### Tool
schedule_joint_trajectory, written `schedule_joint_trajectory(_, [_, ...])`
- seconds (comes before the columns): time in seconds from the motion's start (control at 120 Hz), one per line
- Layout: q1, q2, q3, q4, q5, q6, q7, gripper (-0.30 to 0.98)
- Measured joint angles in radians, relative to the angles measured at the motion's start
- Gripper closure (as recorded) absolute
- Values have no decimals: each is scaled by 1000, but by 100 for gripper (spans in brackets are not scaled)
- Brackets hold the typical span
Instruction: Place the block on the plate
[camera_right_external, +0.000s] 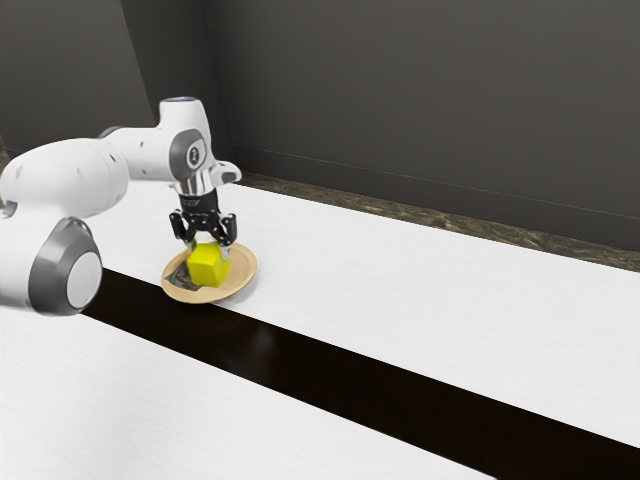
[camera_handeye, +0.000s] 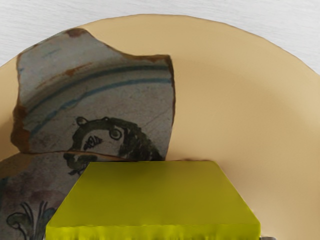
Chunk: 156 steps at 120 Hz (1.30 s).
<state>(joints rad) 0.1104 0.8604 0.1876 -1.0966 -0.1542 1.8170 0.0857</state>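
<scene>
My gripper (camera_right_external: 207, 243) points down over the plate (camera_right_external: 244, 277) in the exterior view, shut on the yellow block (camera_right_external: 208, 266), which it holds from two sides. The block is over the inside of the plate, within its rim; whether its underside touches the plate is hard to tell. In the wrist view the block (camera_handeye: 155, 197) is large at the lower edge, in front of the tan plate (camera_handeye: 235, 100). Its far edge overlaps a painted, shard-like dark patch (camera_handeye: 100, 100) on the plate.
The plate stands on a white table (camera_right_external: 400, 290), beside a long black strip (camera_right_external: 300, 355) that crosses the tabletop. Behind the table rises a dark grey wall (camera_right_external: 430, 100). The arm reaches in from the exterior view's left.
</scene>
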Motion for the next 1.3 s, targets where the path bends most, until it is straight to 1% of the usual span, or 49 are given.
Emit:
schedule_joint_trajectory(0.142, [0,-19,0,1,2,-1,5,9])
schedule_joint_trajectory(0.292, [-1,-101,-1,-10,8,-9,9,4])
schedule_joint_trajectory(0.375, [-6,-159,-7,-44,11,-16,11,3])
schedule_joint_trajectory(0.575, [-24,-342,-49,-217,12,-26,15,1])
schedule_joint_trajectory(0.692, [-84,-464,-63,-340,10,-27,16,1])
schedule_joint_trajectory(0.825, [-109,-617,-126,-457,5,-38,17,0])
schedule_joint_trajectory(1.033, [-109,-836,-218,-559,-3,-124,9,0])
schedule_joint_trajectory(1.2, [-114,-936,-297,-636,-27,-183,-1,0])
schedule_joint_trajectory(1.3, [-125,-951,-317,-640,-44,-206,-8,0])
